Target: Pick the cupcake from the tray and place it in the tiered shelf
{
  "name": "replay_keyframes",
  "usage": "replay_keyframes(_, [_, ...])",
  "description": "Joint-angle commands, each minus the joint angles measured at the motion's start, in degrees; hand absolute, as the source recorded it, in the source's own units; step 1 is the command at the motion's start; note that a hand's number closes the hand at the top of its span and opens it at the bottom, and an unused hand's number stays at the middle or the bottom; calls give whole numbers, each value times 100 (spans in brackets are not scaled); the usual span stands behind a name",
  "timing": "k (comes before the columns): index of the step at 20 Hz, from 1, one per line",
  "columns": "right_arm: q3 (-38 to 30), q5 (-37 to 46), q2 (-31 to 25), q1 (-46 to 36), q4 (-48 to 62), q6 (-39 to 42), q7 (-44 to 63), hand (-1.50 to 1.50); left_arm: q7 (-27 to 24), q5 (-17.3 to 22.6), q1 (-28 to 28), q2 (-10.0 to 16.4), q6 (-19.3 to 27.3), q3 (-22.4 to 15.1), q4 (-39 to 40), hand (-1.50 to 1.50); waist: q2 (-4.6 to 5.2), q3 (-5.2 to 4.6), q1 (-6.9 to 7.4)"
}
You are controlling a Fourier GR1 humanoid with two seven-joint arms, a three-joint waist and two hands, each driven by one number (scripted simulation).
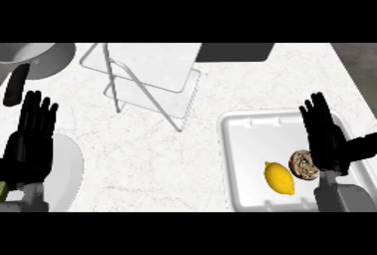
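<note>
The cupcake (302, 164), brown with pale swirls, lies in the white tray (243, 144) at the lower right, next to a yellow lemon (279, 178). My right hand (324, 137) hovers over the tray's right side with fingers straight, its palm just right of the cupcake and partly covering it. The tiered shelf (147, 69), white panels on thin grey legs, stands at the upper middle of the counter. My left hand (29, 142) rests open at the left edge, fingers up.
A grey pan with a black handle (16, 84) sits at the upper left corner. A white plate (66, 172) lies under my left forearm. A dark panel (236, 51) is at the back, right of the shelf.
</note>
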Motion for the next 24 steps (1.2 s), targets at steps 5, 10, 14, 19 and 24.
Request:
replay_keyframes(5, [-683,-79,-2187,-420,-252,2103,-789,150,982,-127,502,247,-363,-610,732,0,175,92,4])
replay_keyframes(10, [-832,583,-3316,-50,1451,2809,-1053,150,1504,-1,381,200,-757,-959,1188,0,269,95,131])
replay_keyframes(14, [-855,749,-3682,-73,2478,4021,-2664,-150,1760,40,9,362,-932,-849,1312,0,207,97,197])
replay_keyframes(19, [-444,1316,-4191,-300,2887,5168,-3695,-150,2044,-118,-432,46,-645,-978,1501,0,181,89,186])
replay_keyframes(24, [-296,1373,-4832,-445,2588,5730,-3525,-150,1908,-114,-2,116,-816,-912,1351,0,130,72,195])
